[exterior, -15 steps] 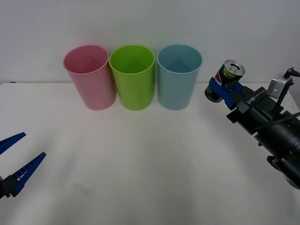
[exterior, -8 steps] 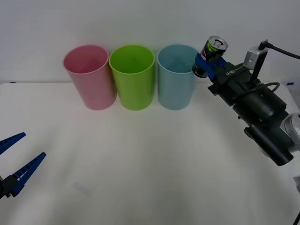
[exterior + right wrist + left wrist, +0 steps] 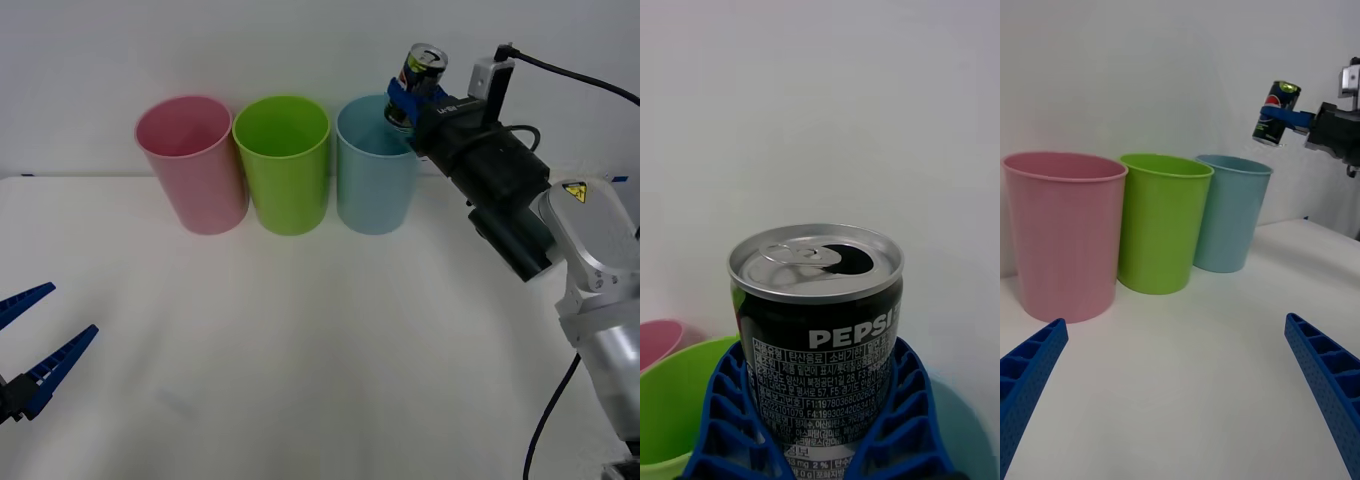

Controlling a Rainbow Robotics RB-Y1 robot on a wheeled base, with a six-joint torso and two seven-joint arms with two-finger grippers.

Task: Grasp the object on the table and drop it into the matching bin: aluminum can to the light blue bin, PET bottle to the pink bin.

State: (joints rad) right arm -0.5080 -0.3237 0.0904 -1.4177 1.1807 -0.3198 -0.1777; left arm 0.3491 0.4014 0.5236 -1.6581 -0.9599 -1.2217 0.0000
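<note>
Right gripper (image 3: 408, 97) pinches the small dark aluminium Pepsi can (image 3: 420, 72) low on its body, above the light blue plastic bin's (image 3: 375, 170) rim; opened, probably light, thin-walled, easily dented. Left gripper (image 3: 35, 345) waits, spread.

A plain white wall (image 3: 250, 40) is running across the back of the scene, bare and evenly lit. Below it a wide white tabletop (image 3: 300, 350) is stretching forward from the wall's foot, its matte surface taking soft, diffuse light and showing only faint shadows. At the far left, a small dark mark (image 3: 28, 175) is sitting where the wall is meeting the tabletop.
</note>
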